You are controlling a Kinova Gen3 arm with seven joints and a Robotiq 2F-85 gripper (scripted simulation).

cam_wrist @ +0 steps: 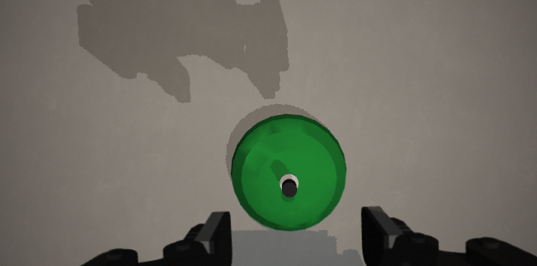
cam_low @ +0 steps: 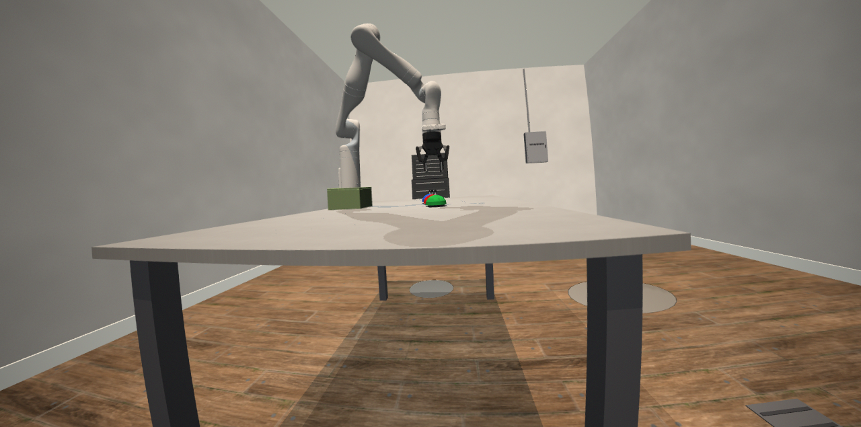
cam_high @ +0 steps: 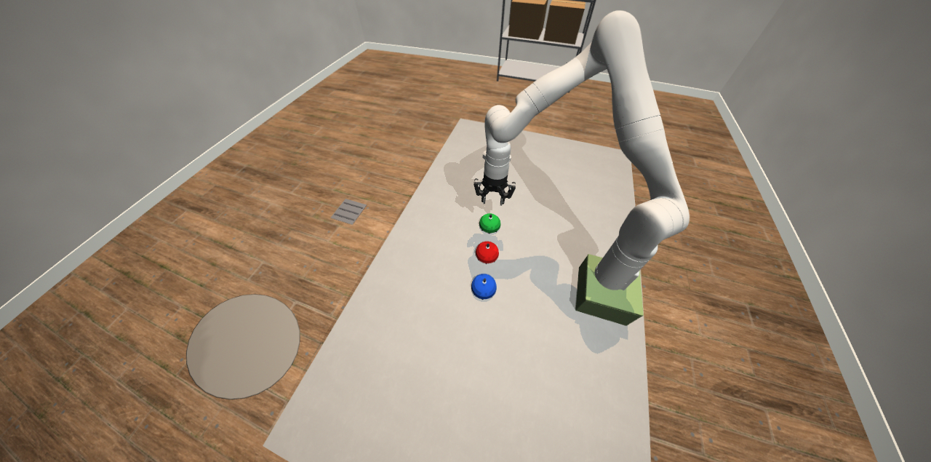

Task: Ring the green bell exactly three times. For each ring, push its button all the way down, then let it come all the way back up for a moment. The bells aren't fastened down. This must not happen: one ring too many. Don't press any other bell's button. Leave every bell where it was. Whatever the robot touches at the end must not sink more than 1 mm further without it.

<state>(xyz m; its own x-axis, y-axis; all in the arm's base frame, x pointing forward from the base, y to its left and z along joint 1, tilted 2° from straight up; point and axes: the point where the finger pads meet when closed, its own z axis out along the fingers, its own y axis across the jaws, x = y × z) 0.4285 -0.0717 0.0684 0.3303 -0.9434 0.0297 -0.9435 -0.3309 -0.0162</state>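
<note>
Green bell (cam_high: pixel 489 222) sits on the table (cam_high: pixel 416 355), at the far end of a row of three from the exterior view's near side reversed: in the top view the order going toward the camera is green, red bell (cam_high: pixel 486 252), blue bell (cam_high: pixel 484 287), each apart from the next. Its dark button (cam_wrist: pixel 289 189) stands at the dome's top, untouched. Gripper (cam_high: pixel 494 197) hangs above the bell, well clear of it in the exterior view, pointing down. Jaws partly parted, about half of full spread, nothing between them; fingertips flank the dome in the wrist view. The arm rises from a green base block (cam_high: pixel 601 312) near the table's edge.
</note>
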